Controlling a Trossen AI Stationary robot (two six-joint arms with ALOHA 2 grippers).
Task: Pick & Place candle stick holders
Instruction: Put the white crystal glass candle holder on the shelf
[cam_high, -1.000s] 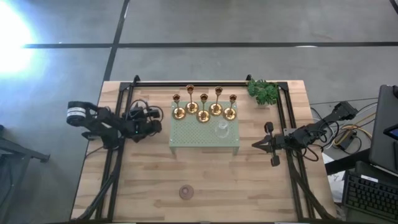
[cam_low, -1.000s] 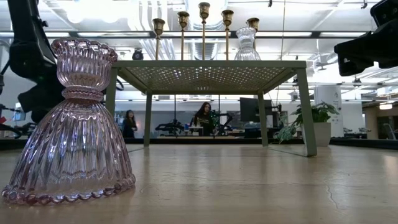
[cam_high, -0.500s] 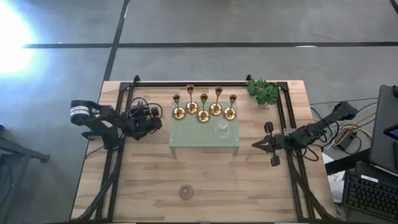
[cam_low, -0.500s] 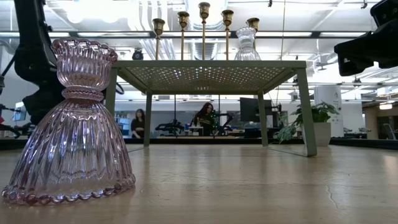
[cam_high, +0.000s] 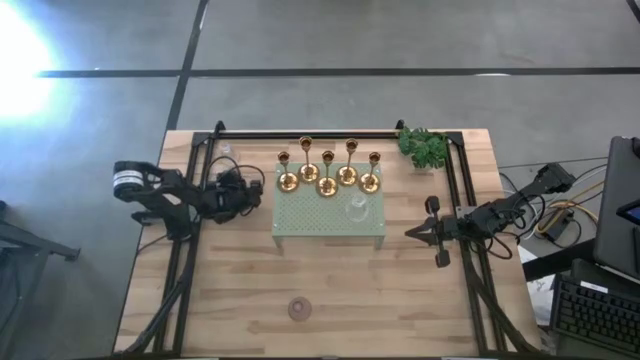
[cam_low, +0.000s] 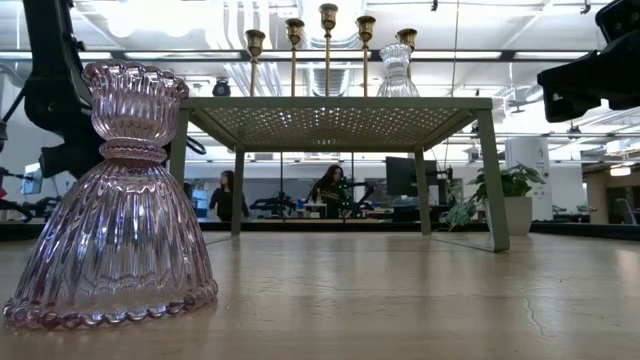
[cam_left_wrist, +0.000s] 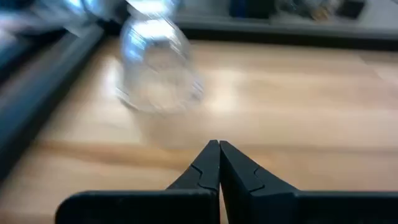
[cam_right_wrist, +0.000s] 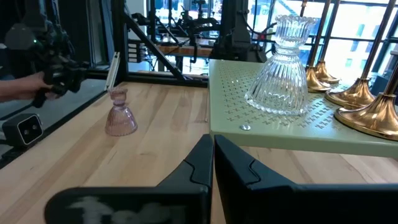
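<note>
Left pincer (cam_high: 258, 190) lies at the left edge of the pale green perforated tray (cam_high: 300, 222), its fingers pressed together on nothing; in its wrist view we see the two dark tips meeting (cam_left_wrist: 218, 163) above bare wood. Just beyond them stands a clear glass holder (cam_left_wrist: 157, 62), blurred, apart from the tips and not gripped. In the high view we place this holder (cam_high: 226, 150) near the far-left corner of the bench (cam_high: 330, 295), beside the black frame rail.

Right pincer (cam_high: 410, 232) waits at the right side of the tray, likewise closed and empty, its fingers (cam_right_wrist: 205, 163) pointing across the bench.

On the tray, which stands raised on four legs, we count five gold-brass holders (cam_high: 327, 172) grouped along the far edge, each upright with round base, thin stem and cup top. A second clear glass holder (cam_high: 357, 208) stands on the tray nearer the right front, just beside the brass group (cam_right_wrist: 354, 87) in the right wrist view.

A pinkish glass holder (cam_low: 115, 200) stands upright on the bench well in front of the tray, close to the low camera; from above it shows as a small round shape (cam_high: 299, 308).

A green leafy plant stands in a pale pot at the far-right corner of the bench. We also see people (cam_low: 328, 190) in the room behind.
</note>
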